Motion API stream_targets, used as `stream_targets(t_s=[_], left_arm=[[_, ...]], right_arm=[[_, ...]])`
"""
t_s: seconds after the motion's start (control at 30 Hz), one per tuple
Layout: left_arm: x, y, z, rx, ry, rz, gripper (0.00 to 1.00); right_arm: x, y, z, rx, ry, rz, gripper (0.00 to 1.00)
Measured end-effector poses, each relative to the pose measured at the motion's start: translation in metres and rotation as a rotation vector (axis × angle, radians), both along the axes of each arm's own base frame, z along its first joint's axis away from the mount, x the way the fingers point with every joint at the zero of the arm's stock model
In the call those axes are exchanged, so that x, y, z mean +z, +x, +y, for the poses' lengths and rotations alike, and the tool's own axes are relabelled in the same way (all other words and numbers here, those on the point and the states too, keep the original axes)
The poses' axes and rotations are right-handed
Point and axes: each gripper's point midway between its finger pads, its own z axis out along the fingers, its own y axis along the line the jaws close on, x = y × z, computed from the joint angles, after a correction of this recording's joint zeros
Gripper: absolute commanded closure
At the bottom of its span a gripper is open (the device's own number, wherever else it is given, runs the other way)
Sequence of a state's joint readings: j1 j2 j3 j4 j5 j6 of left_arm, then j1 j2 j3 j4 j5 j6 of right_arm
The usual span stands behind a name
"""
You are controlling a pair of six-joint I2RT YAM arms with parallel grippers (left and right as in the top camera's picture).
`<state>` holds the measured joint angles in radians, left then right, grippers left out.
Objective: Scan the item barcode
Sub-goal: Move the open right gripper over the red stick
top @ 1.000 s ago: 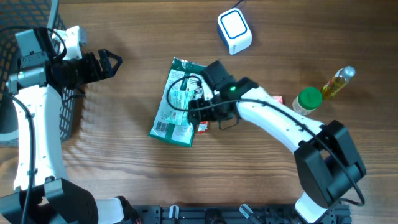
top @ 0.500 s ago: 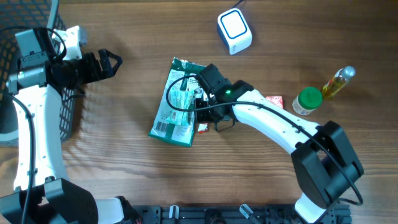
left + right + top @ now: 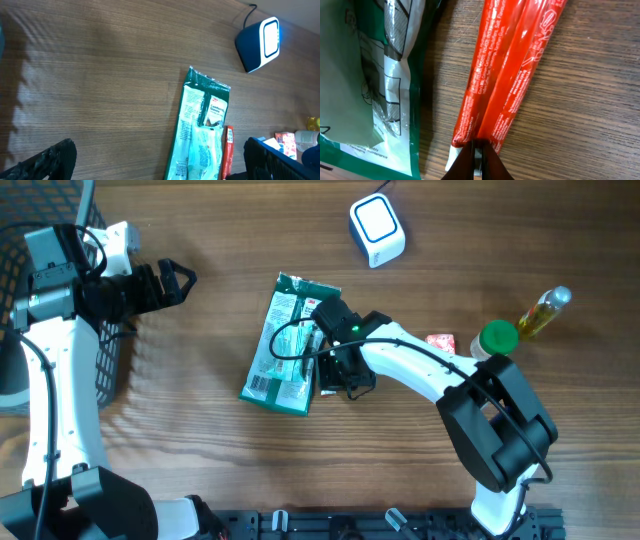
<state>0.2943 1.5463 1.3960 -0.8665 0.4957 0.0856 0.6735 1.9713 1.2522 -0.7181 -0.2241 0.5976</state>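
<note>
Red stick pack point(image 3: 505, 75): twin red tubes, flat on the wooden table point(image 3: 200, 460), just beside the right edge of the green packet point(image 3: 285, 350), which is much larger.
- Right gripper point(image 3: 479, 159): jaws pinched together on the pack's white end seam. Only a thin bite at the very end; the rest of the pack rests on the wood.
- No barcode visible on the upward face in the wrist view; print is too small to read.
- Scanner point(image 3: 377, 230) stands well apart, toward the far edge, lit face up.
- Left gripper point(image 3: 188, 277): fingers spread wide, holding nothing, parked near the black basket point(image 3: 110, 370) on the left.

Judged step: grasp made, lift and carry to the scanner not yet done.

Risks:
- Seam slips from the pinch on lift; the hold is small and the film looks slick.
- Pack hangs limp or swings from one end, so the code misses the scanner window.
- Barcode may sit on the underside; presenting the wrong face gives no read.
- Green packet may drag if the tubes catch its edge.
</note>
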Motion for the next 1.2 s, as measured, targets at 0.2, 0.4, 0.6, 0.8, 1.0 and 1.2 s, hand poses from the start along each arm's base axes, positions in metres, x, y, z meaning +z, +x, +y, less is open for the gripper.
stream_targets(t_s=[0.2, 0.4, 0.6, 0.8, 1.0, 1.2], left_arm=[[0.0, 0.0, 0.0, 0.0, 0.0, -0.001, 0.0], [0.0, 0.0, 0.0, 0.0, 0.0, 0.0, 0.0], [0.0, 0.0, 0.0, 0.0, 0.0, 0.0, 0.0], [0.0, 0.0, 0.0, 0.0, 0.0, 0.0, 0.0], [0.0, 0.0, 0.0, 0.0, 0.0, 0.0, 0.0], [0.0, 0.0, 0.0, 0.0, 0.0, 0.0, 0.0]], right_arm=[[0.008, 0.013, -0.009, -0.028, 0.005, -0.005, 0.91], [0.043, 0.027, -0.009, -0.047, 0.056, -0.071, 0.91], [0.032, 0.0, 0.012, 0.015, 0.061, -0.054, 0.96], [0.007, -0.012, 0.013, -0.017, 0.076, -0.05, 0.96], [-0.003, -0.02, 0.006, -0.027, 0.06, -0.031, 0.96], [-0.006, -0.025, -0.012, -0.042, -0.017, -0.012, 0.96]])
